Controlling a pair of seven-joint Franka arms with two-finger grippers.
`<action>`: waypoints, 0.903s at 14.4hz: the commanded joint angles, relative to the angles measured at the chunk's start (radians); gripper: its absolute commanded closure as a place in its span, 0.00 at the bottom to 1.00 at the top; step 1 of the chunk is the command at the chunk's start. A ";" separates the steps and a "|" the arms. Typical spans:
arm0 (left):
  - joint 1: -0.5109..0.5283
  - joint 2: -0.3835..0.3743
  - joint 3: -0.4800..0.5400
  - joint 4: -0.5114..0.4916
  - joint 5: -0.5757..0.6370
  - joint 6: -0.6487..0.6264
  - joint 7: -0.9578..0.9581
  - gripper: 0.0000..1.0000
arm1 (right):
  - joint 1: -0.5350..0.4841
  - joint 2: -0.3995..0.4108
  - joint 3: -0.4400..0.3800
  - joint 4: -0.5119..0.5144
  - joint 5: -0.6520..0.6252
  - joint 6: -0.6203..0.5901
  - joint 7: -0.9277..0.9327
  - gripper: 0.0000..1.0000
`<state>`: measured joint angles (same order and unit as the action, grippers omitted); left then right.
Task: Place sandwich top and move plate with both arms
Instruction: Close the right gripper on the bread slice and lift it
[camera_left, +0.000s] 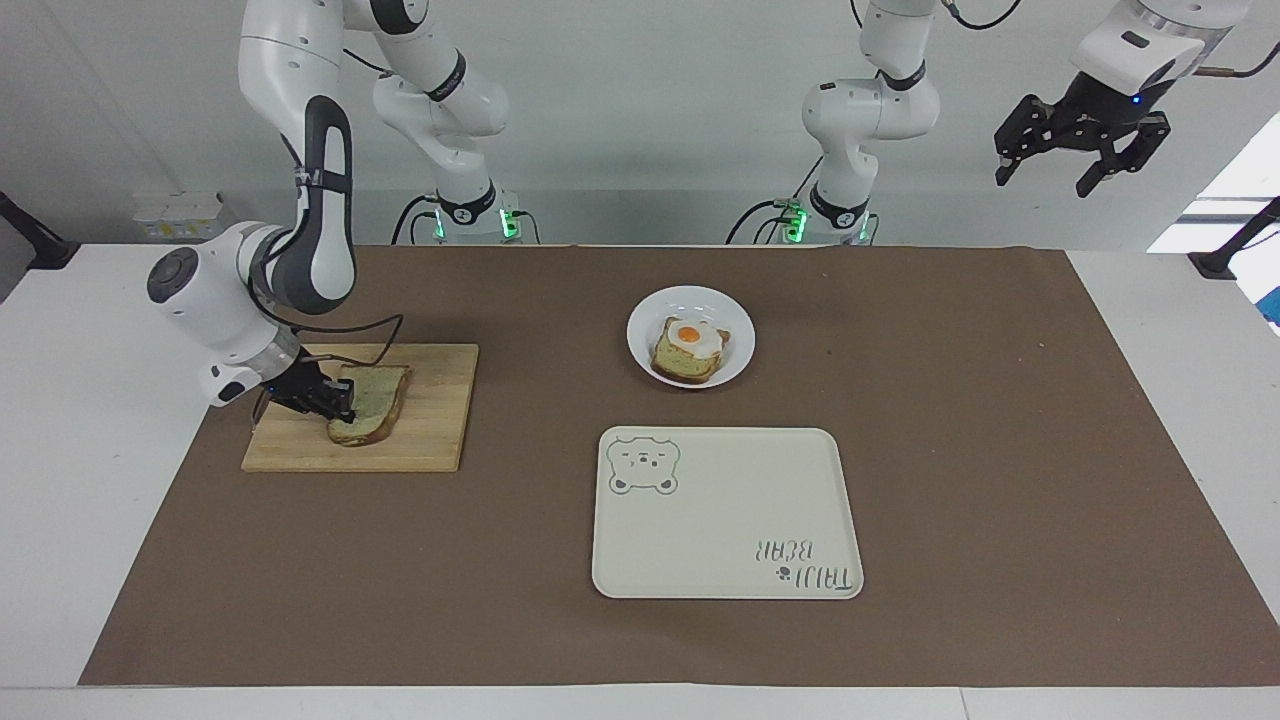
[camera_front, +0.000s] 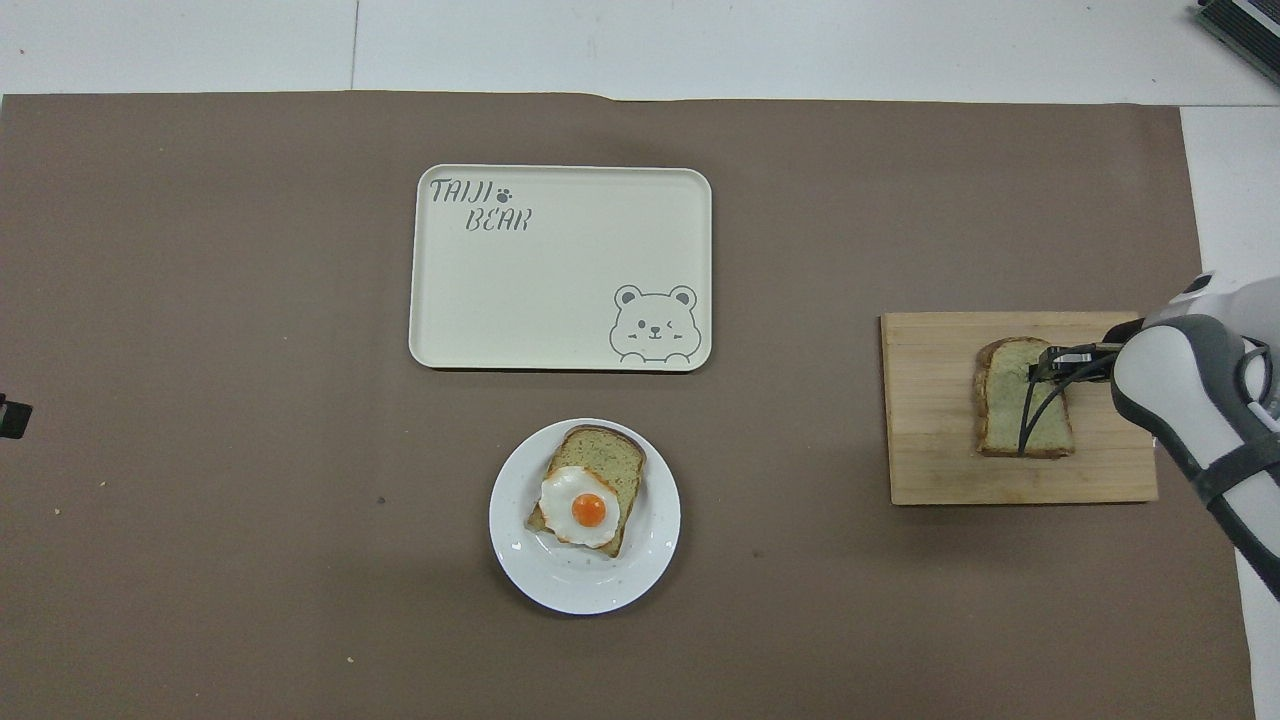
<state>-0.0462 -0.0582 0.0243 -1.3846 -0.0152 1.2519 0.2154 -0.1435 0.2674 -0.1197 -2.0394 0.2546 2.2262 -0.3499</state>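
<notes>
- R gripper (camera_left: 338, 402) is clenching on the sandwich top (camera_left: 372, 403), at its edge toward the R arm's end of the table; slice is lying on the cutting board (camera_left: 440, 440).
- Do well: lift straight, keep slice level — an edge pinch may let it droop.
- Target: plate (camera_left: 644, 352), egg slice (camera_left: 690, 348) on it, mid-table nr the robots.
- L gripper (camera_left: 1084, 150) is waiting high, jaws released.
- Tray (camera_left: 720, 530) is sitting farther out; not in the way.
</notes>
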 joint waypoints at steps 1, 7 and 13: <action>-0.003 -0.017 0.002 -0.016 0.011 0.001 -0.008 0.00 | -0.015 0.012 0.009 0.008 0.028 -0.005 -0.037 1.00; -0.003 -0.017 0.002 -0.016 0.011 0.001 -0.008 0.00 | -0.011 -0.008 0.008 0.088 0.025 -0.098 -0.084 1.00; -0.003 -0.017 0.002 -0.016 0.011 0.001 -0.008 0.00 | -0.004 -0.079 0.012 0.175 0.020 -0.305 -0.175 1.00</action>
<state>-0.0462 -0.0582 0.0243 -1.3846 -0.0152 1.2519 0.2153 -0.1422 0.2116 -0.1153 -1.9030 0.2546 1.9998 -0.4777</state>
